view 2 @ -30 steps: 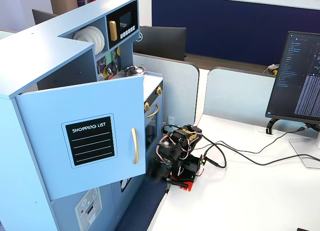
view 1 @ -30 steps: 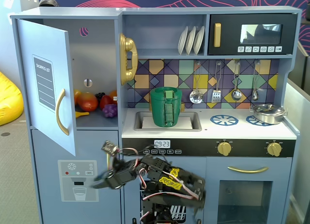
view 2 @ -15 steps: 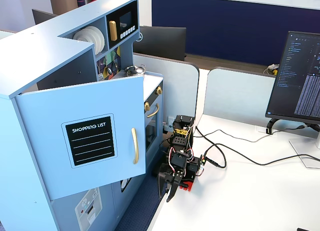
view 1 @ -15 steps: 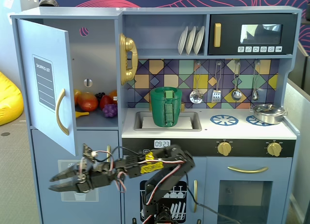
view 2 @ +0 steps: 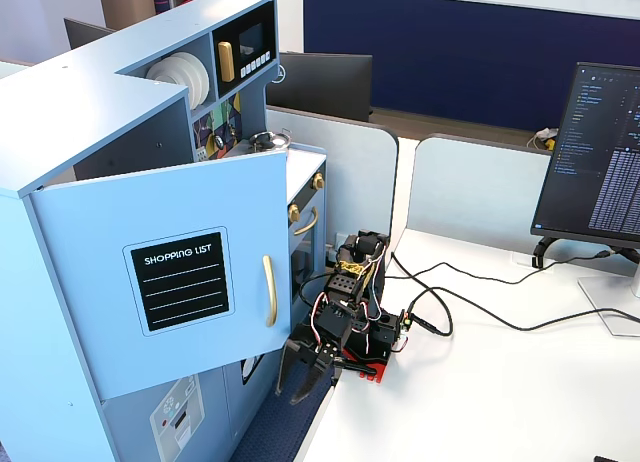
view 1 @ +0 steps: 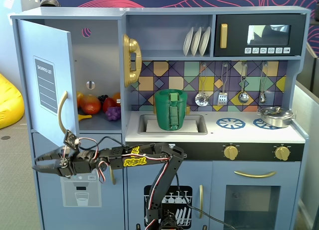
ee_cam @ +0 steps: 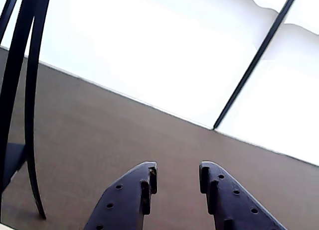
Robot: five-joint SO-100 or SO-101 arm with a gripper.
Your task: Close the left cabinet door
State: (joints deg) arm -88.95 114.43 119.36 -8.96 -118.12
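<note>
Jaws of the gripper (ee_cam: 177,177) slightly apart and empty, below the open left cabinet door (view 1: 47,83).

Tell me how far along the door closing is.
Nothing is closed yet: the left cabinet door stands wide open, toy fruit showing inside. In hand: the open gripper sits low, outside the door, touching nothing. Left: push the door shut.

A brightly lit office with a dark navy wall (view 2: 450,42), grey desk partitions (view 2: 480,182) on a white table (view 2: 480,382), a computer monitor (view 2: 600,152) at right, and a yellow beanbag (view 1: 9,101) beside a toy kitchen (view 1: 209,140).
</note>
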